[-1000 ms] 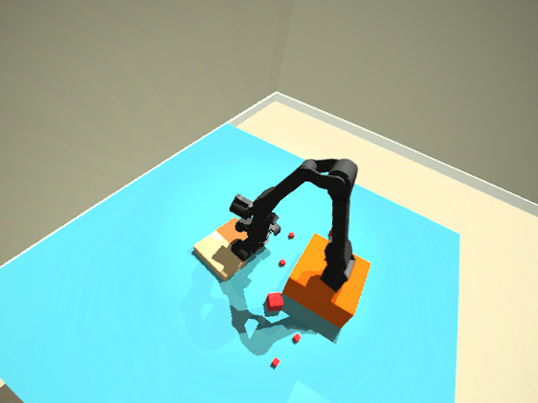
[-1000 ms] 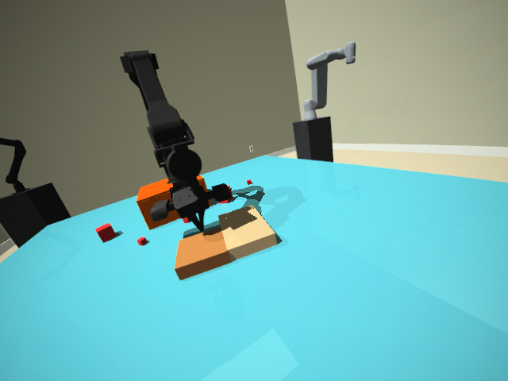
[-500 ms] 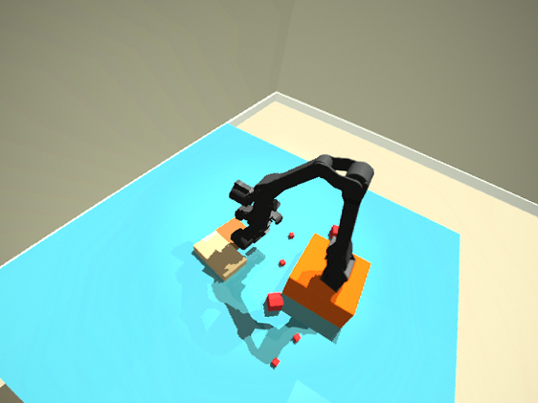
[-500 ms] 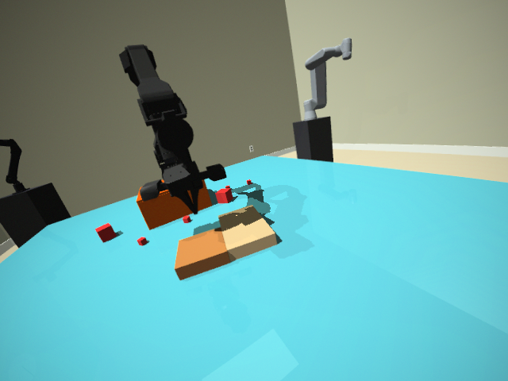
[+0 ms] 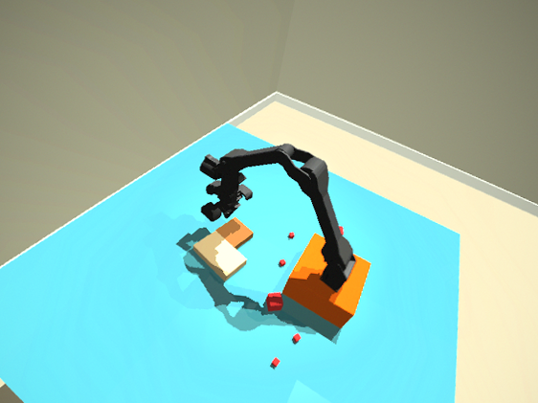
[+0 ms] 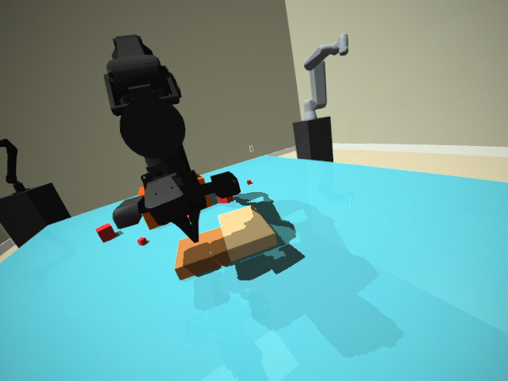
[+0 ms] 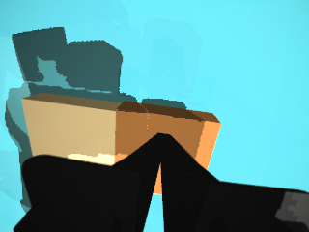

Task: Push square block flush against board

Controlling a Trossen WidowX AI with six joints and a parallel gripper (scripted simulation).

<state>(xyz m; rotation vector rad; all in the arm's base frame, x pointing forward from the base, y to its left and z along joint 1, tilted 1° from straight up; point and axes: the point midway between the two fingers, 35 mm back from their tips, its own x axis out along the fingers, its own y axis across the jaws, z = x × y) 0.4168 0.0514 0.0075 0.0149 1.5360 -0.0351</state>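
The gripper [image 6: 192,237], jaws together and empty, hung above the block [image 6: 201,255], which lay on the blue mat [image 5: 370,329] with one side against the board [image 6: 246,231], edges apparently even. The push looked finished; the next move was likely pulling the arm clear. Counted: one block, one board, six red cubes [image 5: 274,301], one orange base [image 5: 343,306].

My tool [image 6: 192,234]: matt black, plastic-looking. Worktop [image 6: 369,229]: smooth, glossy cyan, faintly reflective. Block [image 6: 200,254]: matt orange, flat-finished. Board [image 6: 246,233]: matt pale tan, wood-toned, smooth. My pedestal [image 5: 344,296]: matt orange.
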